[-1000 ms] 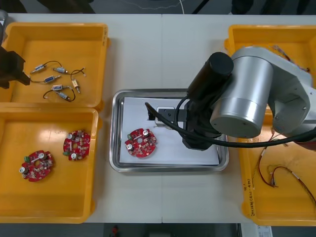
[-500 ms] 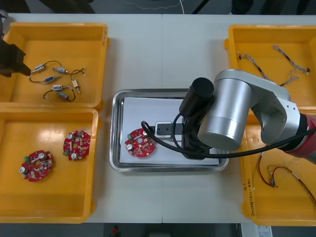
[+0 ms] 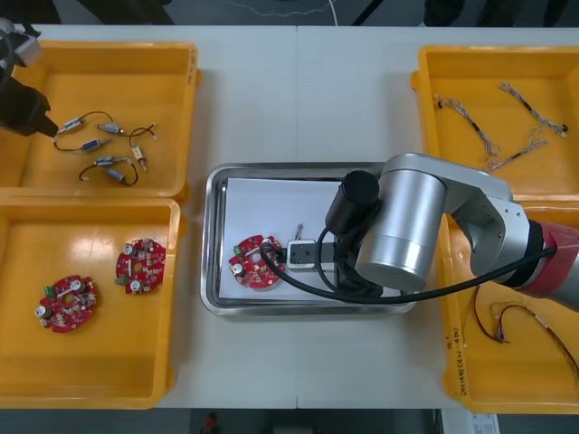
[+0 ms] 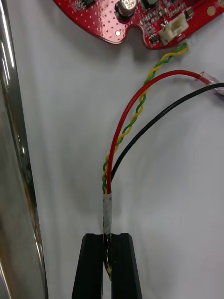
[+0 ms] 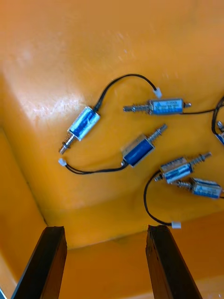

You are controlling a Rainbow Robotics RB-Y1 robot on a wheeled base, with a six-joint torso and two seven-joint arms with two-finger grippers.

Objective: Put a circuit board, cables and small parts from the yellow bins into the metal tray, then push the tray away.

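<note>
Right gripper pinching cables | I've sunk into metal tray, circuit board just ahead: release next | left gripper wide above small metal parts

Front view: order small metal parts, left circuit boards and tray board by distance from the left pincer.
1. small metal parts, beside left pincer, far left bin.
2. circuit boards, near left bin.
3. tray board, centre, where right pincer holds cable.
</note>
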